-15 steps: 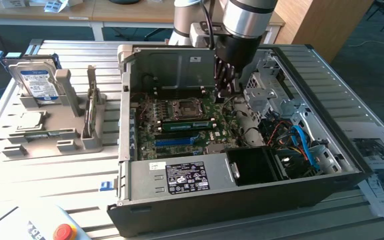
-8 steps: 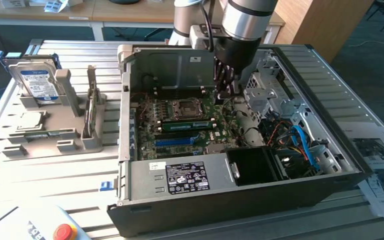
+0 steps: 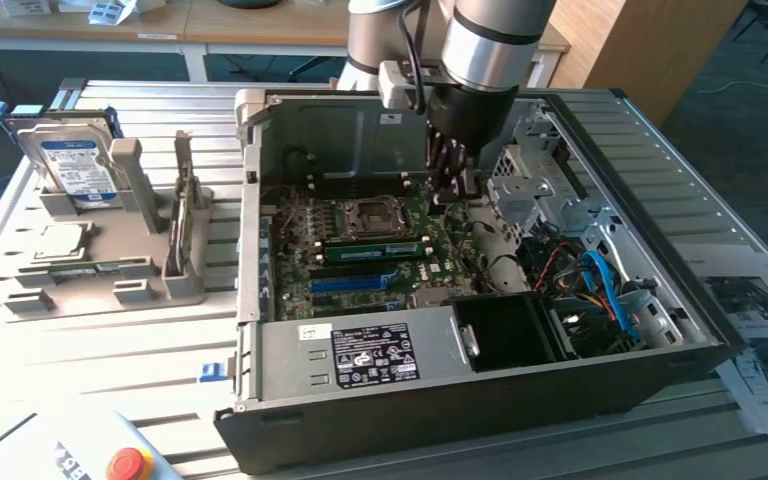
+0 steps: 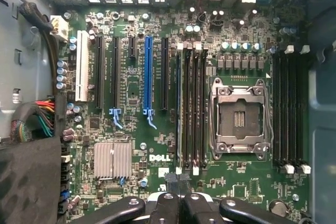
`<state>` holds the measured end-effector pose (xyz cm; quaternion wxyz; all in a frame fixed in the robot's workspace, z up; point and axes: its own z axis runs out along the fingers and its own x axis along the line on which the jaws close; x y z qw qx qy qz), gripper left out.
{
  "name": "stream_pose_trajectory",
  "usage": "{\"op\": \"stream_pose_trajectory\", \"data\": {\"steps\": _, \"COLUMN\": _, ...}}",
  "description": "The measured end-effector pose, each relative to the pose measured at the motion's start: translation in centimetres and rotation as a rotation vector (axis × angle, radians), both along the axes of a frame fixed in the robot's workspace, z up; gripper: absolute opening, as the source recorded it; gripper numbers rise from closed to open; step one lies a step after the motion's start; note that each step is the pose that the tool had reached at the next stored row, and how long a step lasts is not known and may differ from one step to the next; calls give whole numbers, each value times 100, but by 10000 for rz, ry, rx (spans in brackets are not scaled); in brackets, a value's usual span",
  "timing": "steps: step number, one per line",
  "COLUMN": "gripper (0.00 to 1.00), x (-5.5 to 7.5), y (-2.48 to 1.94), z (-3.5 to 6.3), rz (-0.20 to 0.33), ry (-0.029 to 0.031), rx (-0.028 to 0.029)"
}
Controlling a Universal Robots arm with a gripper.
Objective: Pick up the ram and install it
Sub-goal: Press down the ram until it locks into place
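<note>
The ram [image 3: 371, 250] is a narrow green stick with dark chips. It sits in a memory slot on the motherboard, just beside the processor socket [image 3: 368, 215], inside the open computer case [image 3: 491, 385]. From the wrist view I see the ram [image 4: 180, 108] edge-on, standing in the slot nearest the blue slot [image 4: 148, 72]. My gripper [image 3: 448, 188] hangs inside the case above the board, past one end of the memory slots. Its fingers [image 4: 169, 199] are pressed together with nothing between them, and the gripper [image 4: 179, 191] is clear of the ram.
A grey stand [image 3: 131, 285] at the exterior view's left holds a hard drive [image 3: 75, 165] and a thin upright board [image 3: 187, 205]. Blue and orange cables [image 3: 604, 285] and drive bays fill the case's right side. A red button [image 3: 127, 463] sits near the front. Papers [image 3: 764, 310] lie at the right.
</note>
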<state>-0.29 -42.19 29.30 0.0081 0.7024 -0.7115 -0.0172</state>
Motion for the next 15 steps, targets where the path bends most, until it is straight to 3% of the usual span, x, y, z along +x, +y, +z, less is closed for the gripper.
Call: {"op": "stream_pose_trajectory", "data": {"steps": 15, "gripper": 10, "x": 0, "y": 0, "z": -153, "rz": 0, "ry": 0, "rx": 0}}
